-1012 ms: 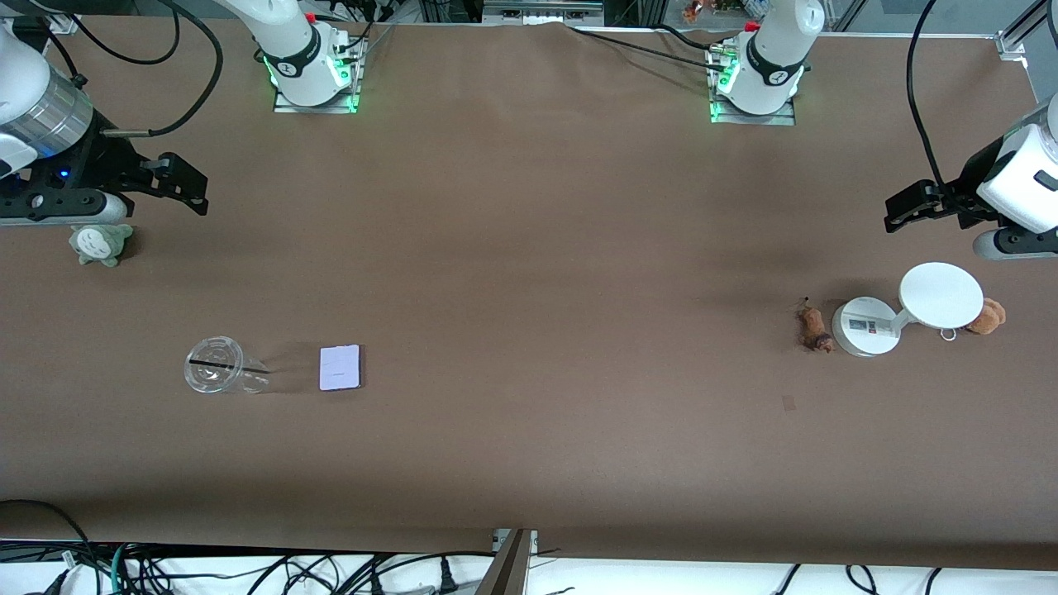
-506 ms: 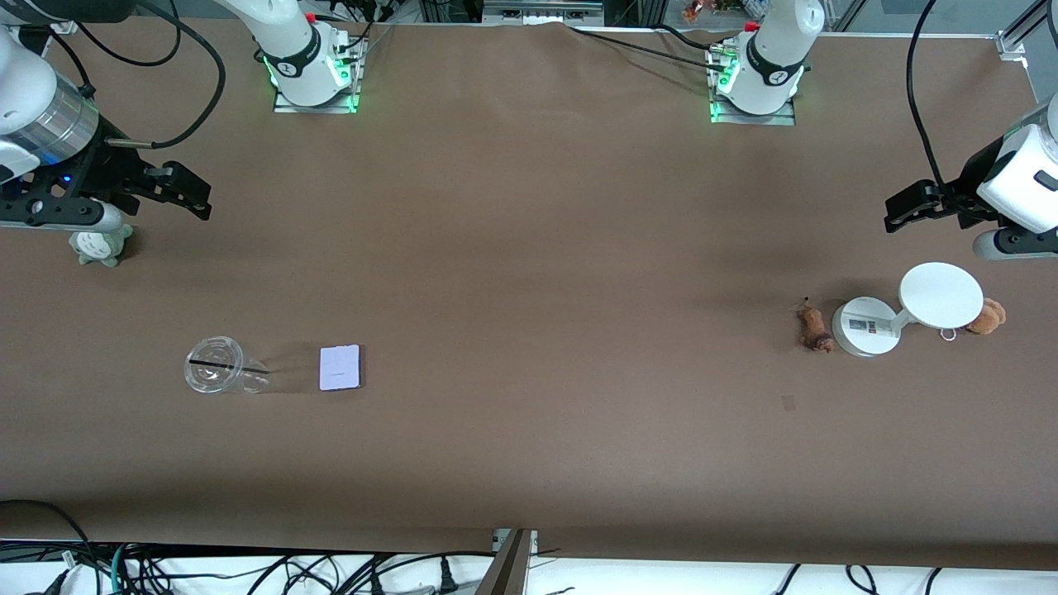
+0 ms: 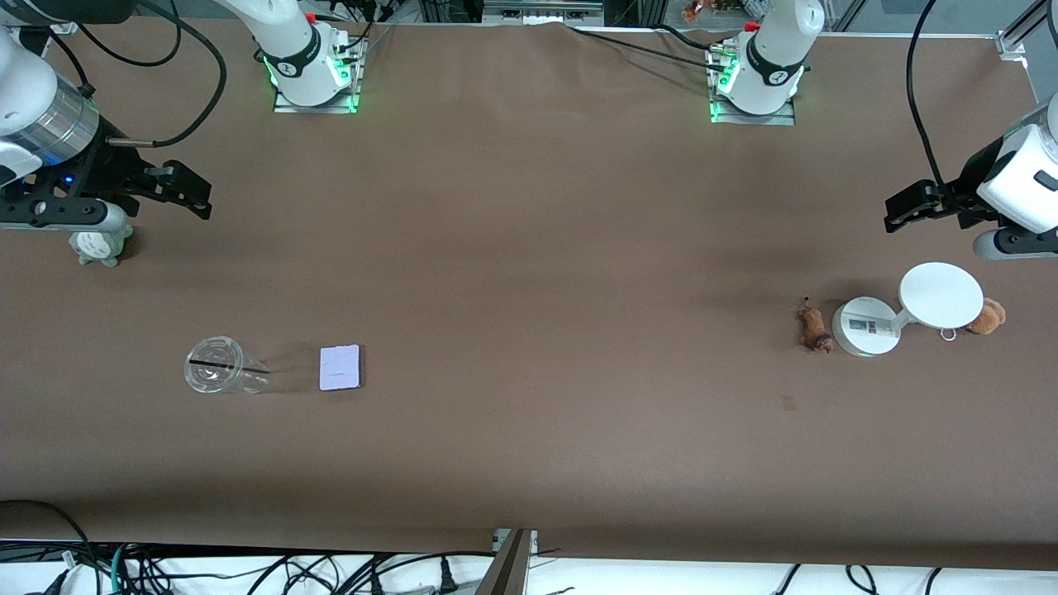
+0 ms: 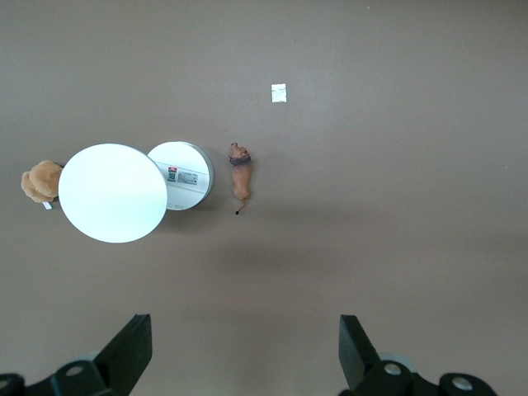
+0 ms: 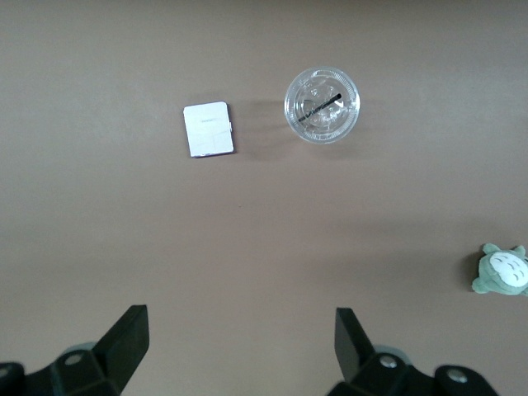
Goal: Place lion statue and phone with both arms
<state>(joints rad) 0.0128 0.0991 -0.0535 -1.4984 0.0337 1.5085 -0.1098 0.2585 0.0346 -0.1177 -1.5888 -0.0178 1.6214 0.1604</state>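
Lion statue lies at the front view's right, just beside the white stand; we judge it light and rigid, best pinched across its body. Phone lies flat at lower left near the clear cup; thin and slippery, we would grip its long edges. Left gripper and right gripper hover high over the worktop, fingers apart.

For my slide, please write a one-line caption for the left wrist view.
Open left gripper hangs above the table, over the lion statue lying beside a white round stand.
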